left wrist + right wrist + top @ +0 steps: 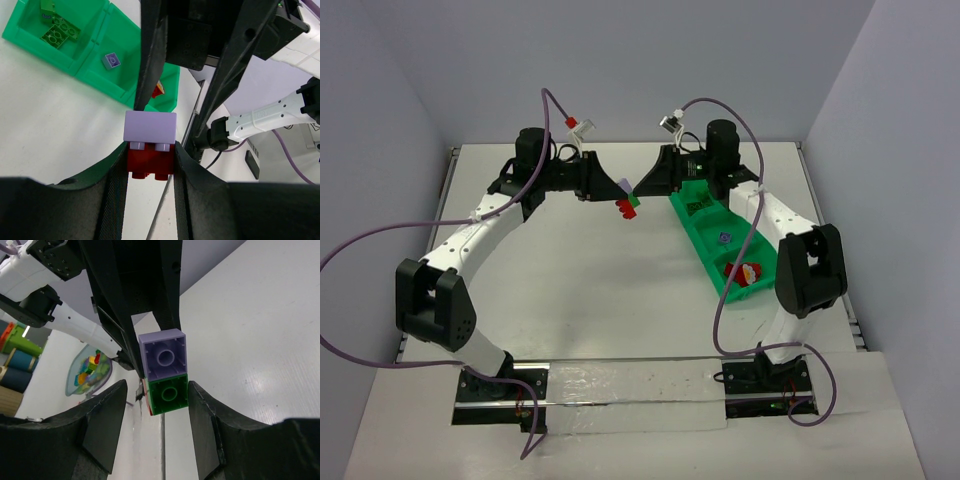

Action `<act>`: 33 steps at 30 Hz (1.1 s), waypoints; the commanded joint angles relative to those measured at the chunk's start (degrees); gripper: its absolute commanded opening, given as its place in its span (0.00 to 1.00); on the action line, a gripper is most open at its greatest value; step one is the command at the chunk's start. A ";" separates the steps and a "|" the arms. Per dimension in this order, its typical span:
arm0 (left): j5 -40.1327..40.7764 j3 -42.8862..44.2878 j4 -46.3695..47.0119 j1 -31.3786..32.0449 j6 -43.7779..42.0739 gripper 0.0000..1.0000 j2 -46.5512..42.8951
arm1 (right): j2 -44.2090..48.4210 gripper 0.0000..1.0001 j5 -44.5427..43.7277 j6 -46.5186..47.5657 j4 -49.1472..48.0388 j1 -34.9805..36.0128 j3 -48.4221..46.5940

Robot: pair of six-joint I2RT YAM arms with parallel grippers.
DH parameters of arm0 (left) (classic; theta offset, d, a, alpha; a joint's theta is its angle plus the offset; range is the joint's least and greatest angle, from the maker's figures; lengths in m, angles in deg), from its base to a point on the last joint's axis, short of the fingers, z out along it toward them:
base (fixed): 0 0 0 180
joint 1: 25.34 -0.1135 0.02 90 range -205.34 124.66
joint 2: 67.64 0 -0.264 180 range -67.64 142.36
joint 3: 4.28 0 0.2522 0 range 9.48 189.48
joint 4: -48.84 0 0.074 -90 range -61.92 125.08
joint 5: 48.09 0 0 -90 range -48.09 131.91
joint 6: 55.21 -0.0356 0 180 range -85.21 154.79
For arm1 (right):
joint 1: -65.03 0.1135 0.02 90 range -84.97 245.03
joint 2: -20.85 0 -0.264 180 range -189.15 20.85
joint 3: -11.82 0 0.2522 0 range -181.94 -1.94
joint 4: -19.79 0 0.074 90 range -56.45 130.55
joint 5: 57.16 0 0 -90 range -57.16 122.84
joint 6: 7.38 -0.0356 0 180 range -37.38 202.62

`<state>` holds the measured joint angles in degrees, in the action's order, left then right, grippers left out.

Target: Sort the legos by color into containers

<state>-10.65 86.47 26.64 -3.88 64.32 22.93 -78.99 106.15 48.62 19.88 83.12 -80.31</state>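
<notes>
A small stack of legos (628,205) hangs above the table's middle, between the two grippers. My left gripper (150,150) is shut on the stack's red brick (150,161); a purple brick (150,127) sits on its far end. In the right wrist view the purple brick (162,356) and a green brick (170,394) show their undersides. My right gripper (157,387) is open around the green brick, one finger (200,405) touching it and the other apart. The green tray (692,238) lies to the right, holding green bricks (60,32), a purple brick (111,60) and red ones (745,272).
The right arm's elbow (808,270) stands beside the tray's near end. The left arm (470,235) arcs over the table's left half. A shiny strip (620,385) runs along the near edge between the bases. Walls close in the back and sides.
</notes>
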 commanded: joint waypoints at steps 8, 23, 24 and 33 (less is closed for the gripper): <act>-2.37 2.81 2.52 0.34 0.62 0.00 -3.39 | -1.75 0.59 2.64 -0.42 -1.59 1.57 0.77; -1.41 3.25 3.09 0.34 0.88 0.00 -3.83 | -2.73 0.17 5.63 -5.56 -6.55 1.69 2.26; -1.32 3.25 2.83 0.34 0.63 0.00 -3.83 | -2.56 0.12 5.20 -5.30 -6.13 1.52 2.43; 0.35 3.39 -0.96 -0.10 -2.04 0.00 -4.47 | 1.25 0.00 -6.35 9.81 10.30 -1.87 1.81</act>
<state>-10.05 86.47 24.11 -3.83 63.87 21.92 -80.32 106.23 48.44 19.47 83.22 -77.38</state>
